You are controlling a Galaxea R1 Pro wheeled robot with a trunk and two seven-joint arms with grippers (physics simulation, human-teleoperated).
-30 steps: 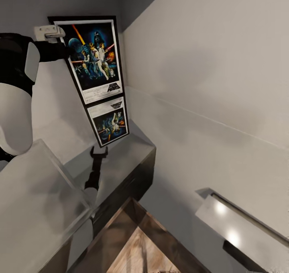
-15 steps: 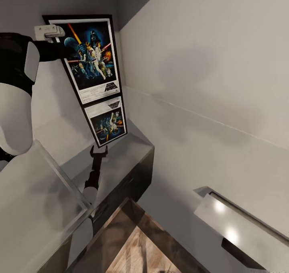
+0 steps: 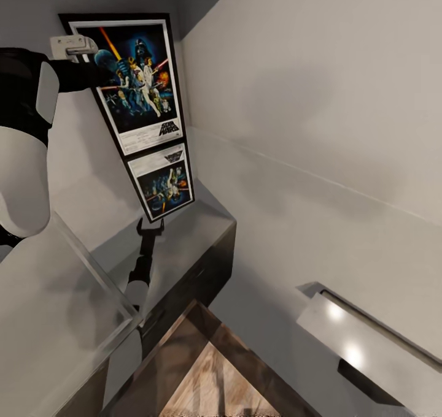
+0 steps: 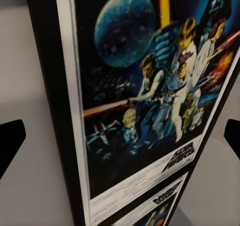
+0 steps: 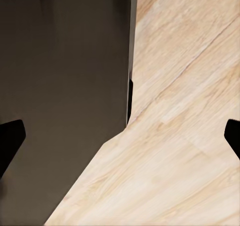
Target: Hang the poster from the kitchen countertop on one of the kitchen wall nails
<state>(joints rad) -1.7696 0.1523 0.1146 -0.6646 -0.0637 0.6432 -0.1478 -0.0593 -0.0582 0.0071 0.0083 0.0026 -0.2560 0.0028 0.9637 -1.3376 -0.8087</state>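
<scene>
The poster (image 3: 138, 80), black-framed with a white border and the STAR WARS logo at its foot, stands upright on the kitchen countertop (image 3: 199, 230) against the back wall. Its mirror image lies right below it in the glossy slab. My left gripper (image 3: 101, 73) reaches in at the poster's upper left edge. In the left wrist view the poster (image 4: 150, 106) runs slantwise between the fingertips of the left gripper (image 4: 120, 141), which stand far apart, open. My right gripper (image 5: 120, 136) hangs open over pale wood floor beside a dark cabinet side.
The wall corner (image 3: 181, 43) runs just right of the poster. Dark cabinets (image 3: 196, 279) carry the slab, whose near part (image 3: 55, 319) spreads at lower left. A glossy ledge (image 3: 368, 343) juts from the right wall. Wood floor (image 3: 212, 380) shows below.
The whole head view has shifted, so the poster and wall corner sit a little higher and further left. My left gripper now overlaps slightly more of the poster's left edge.
</scene>
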